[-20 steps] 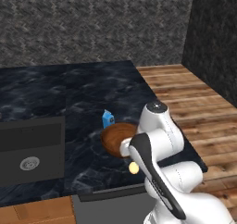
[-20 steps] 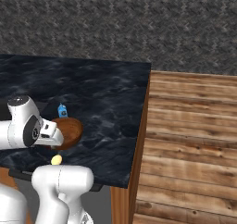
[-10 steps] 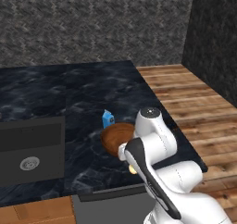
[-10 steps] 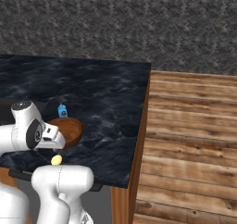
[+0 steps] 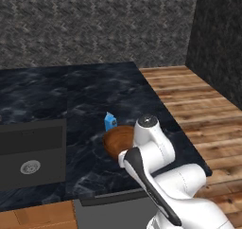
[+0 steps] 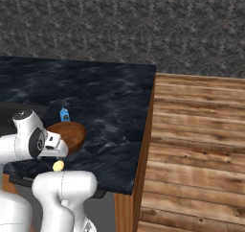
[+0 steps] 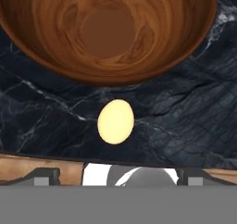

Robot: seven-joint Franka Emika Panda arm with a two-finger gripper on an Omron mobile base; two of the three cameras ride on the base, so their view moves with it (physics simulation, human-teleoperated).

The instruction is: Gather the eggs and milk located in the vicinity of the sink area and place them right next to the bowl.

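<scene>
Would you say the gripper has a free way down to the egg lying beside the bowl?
Probably yes. The egg lies alone on the dark counter, clear of the bowl, and the open gripper looks straight onto it with nothing between.

Even, flat rendered light with no glare, soft shadows, slightly coarse base views, sharper just ahead of the hand.

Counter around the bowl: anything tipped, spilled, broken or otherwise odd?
Nothing stands out. The egg lies whole on the dark counter just outside the rim of the bowl, which sits upright and holds nothing. The milk stands upright on the bowl's far side. No spill shows.
</scene>
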